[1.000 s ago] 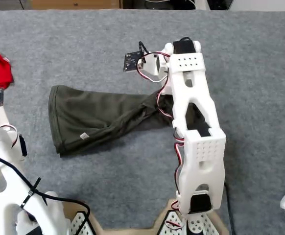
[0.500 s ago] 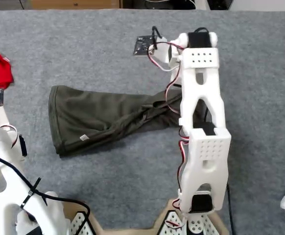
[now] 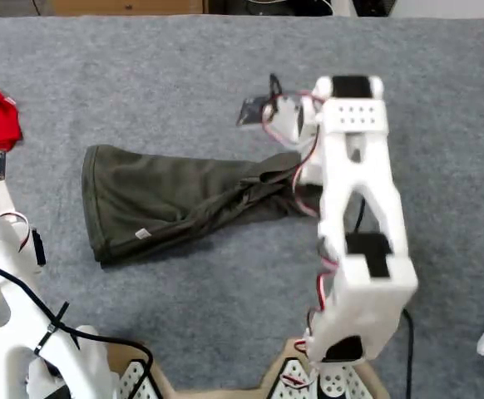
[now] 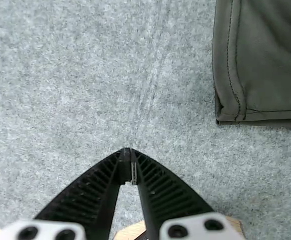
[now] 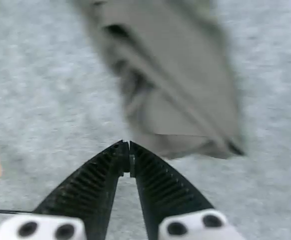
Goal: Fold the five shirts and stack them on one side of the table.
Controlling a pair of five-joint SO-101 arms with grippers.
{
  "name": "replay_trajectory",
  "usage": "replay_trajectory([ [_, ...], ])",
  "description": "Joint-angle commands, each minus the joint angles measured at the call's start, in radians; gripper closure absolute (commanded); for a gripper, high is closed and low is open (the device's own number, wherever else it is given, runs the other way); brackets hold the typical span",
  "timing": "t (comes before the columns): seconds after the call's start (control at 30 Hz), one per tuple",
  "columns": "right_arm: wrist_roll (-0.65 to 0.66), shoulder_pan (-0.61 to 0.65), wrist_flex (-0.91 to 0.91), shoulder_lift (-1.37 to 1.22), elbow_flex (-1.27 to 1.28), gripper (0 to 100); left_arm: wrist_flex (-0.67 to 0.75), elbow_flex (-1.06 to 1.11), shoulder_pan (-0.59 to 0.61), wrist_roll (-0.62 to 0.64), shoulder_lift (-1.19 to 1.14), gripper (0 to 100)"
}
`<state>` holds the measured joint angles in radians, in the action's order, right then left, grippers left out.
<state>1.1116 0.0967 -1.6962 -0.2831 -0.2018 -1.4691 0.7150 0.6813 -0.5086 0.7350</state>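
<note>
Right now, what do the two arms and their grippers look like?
Both arms are white plastic. The right arm has blocky links with grids of small holes, black motors and red, white and black wires. The left arm carries black cables. The left gripper and right gripper have black ribbed fingers on white bases.

There goes the right arm (image 3: 360,199), swinging out toward 3 o'clock, its forearm sliding off the shirt's (image 3: 167,199) bunched end. The elbow lifts up toward the overhead camera and looms larger. More of that bunched cloth is uncovered beside the arm now.
</note>
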Motion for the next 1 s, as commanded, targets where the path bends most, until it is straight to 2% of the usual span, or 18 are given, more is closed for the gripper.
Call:
replay_trajectory([
  [0.0,0.009,0.054,0.14,0.196,0.295,99.1,-0.005,-0.003,-0.046,0.002,0.013,98],
  [0.17,-0.094,0.159,0.384,0.213,0.489,98.8,0.0,-0.012,-0.155,0.086,0.013,98],
  [0.37,-0.172,0.246,0.496,0.028,0.378,98.8,-0.003,-0.012,-0.252,0.127,0.013,98],
  [0.53,-0.173,0.242,0.465,-0.173,0.099,98.8,-0.005,-0.012,-0.255,0.126,0.013,98],
  [0.77,-0.169,0.248,0.279,-0.364,-0.348,98.8,-0.005,-0.012,-0.256,0.124,0.013,98],
  [0.97,-0.152,0.248,0.155,-0.519,-0.627,98.8,-0.006,-0.012,-0.256,0.124,0.013,98],
])
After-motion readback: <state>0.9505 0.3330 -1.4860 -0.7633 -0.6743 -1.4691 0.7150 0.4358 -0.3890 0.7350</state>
